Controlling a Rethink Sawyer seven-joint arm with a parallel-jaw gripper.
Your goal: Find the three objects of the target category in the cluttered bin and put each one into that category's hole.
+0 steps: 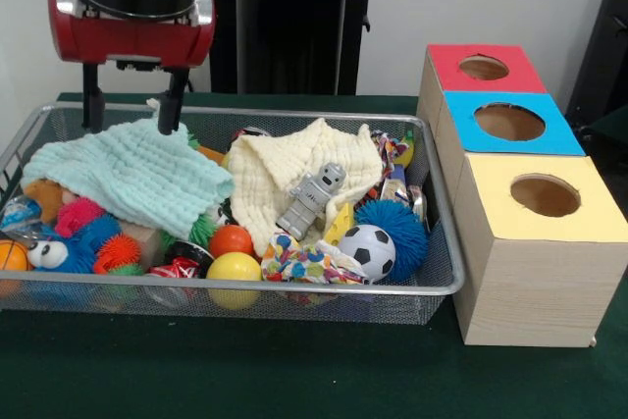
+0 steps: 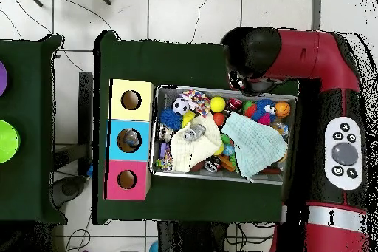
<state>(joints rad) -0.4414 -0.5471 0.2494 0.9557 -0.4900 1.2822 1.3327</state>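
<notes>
A dark green surface (image 1: 294, 380) carries the wire-mesh bin (image 1: 432, 287), left of three wooden hole boxes (image 1: 535, 272). Smooth balls and a spiky blue ball (image 1: 397, 228) lie nearest; the gripper (image 1: 130, 105), jaws apart and empty, hovers by the bin's near edge, in front of a waffled mint cloth (image 1: 128, 174). Searching seems underway; lifting the cloth likely comes next.

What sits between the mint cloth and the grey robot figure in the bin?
In the front view, a cream cloth lies between the mint cloth and the grey robot figure, which rests on it.
</notes>
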